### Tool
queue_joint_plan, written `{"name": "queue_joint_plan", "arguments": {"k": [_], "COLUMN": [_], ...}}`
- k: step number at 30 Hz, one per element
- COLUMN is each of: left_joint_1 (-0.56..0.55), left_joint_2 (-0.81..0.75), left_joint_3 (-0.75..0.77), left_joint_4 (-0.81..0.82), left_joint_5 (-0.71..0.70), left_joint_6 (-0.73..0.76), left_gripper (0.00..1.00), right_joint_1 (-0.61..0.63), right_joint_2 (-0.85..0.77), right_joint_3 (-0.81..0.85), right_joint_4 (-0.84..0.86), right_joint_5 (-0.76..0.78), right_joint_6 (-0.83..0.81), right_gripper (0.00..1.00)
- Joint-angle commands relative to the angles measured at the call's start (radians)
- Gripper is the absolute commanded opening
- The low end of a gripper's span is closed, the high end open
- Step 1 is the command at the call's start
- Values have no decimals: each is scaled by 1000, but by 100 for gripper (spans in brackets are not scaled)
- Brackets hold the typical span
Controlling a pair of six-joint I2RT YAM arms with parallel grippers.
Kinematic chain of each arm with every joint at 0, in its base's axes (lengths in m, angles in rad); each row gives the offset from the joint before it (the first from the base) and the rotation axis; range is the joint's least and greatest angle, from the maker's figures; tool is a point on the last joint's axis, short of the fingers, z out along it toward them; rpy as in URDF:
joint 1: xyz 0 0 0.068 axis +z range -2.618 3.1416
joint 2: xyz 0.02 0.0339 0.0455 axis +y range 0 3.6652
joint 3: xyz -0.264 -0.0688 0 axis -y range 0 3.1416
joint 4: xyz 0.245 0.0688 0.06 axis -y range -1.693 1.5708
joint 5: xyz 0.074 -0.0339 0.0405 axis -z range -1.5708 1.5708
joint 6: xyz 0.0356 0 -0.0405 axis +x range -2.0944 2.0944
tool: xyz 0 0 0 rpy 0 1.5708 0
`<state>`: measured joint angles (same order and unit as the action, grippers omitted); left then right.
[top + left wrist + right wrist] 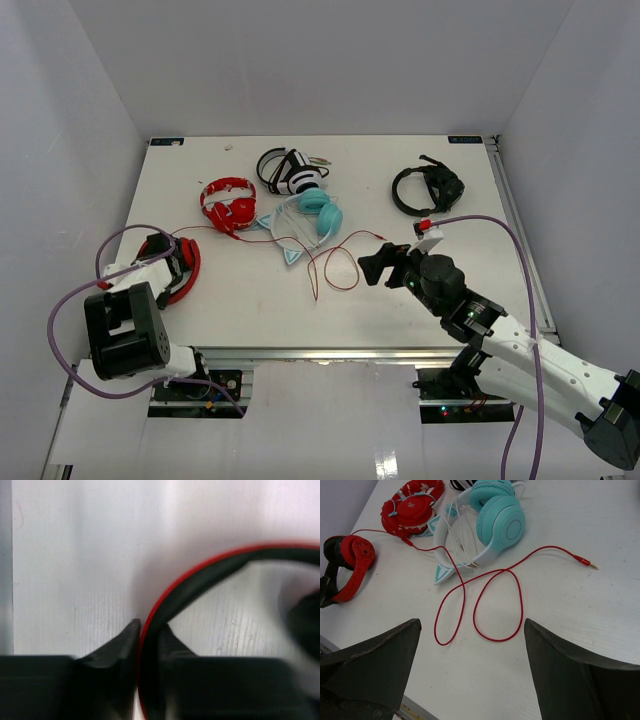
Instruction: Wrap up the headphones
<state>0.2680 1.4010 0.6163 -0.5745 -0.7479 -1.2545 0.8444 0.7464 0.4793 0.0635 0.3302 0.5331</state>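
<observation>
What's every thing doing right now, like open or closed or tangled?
headphones: lying on the table, headband clamped
red cable: unwrapped, sprawled in loose loops
left gripper: shut on the headphones' headband
right gripper: open, empty, facing the cable loops

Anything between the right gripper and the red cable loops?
Nothing visible. The right gripper hangs open over bare table, with the cable loops lying directly ahead. The teal headphones sit farther back, beside the cable's run toward the headphones in the left gripper.
</observation>
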Motion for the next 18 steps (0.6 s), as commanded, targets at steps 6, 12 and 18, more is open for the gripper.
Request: {"name": "queue_joint_plan", "arguments": {"k": [6, 12, 18], "left_joint_1": [-25, -50, -88], "left_joint_2": [-118, -234, -359], "left_joint_3": [-28, 33, 170], "left_joint_4": [-74, -360, -344], "left_joint_5": [42, 25, 100], "left_joint_6": [-60, -277, -70], "left_gripper": [0, 0, 0], "right_joint_1": [2, 2, 1], "right_joint_2": [16, 41, 12], "right_joint_3": [8, 15, 12], "right_joint_4": [58, 59, 58], "right_joint_5": [-2, 1, -9], "right_joint_6": [-8, -16, -29], "right_gripper": [90, 90, 90]}}
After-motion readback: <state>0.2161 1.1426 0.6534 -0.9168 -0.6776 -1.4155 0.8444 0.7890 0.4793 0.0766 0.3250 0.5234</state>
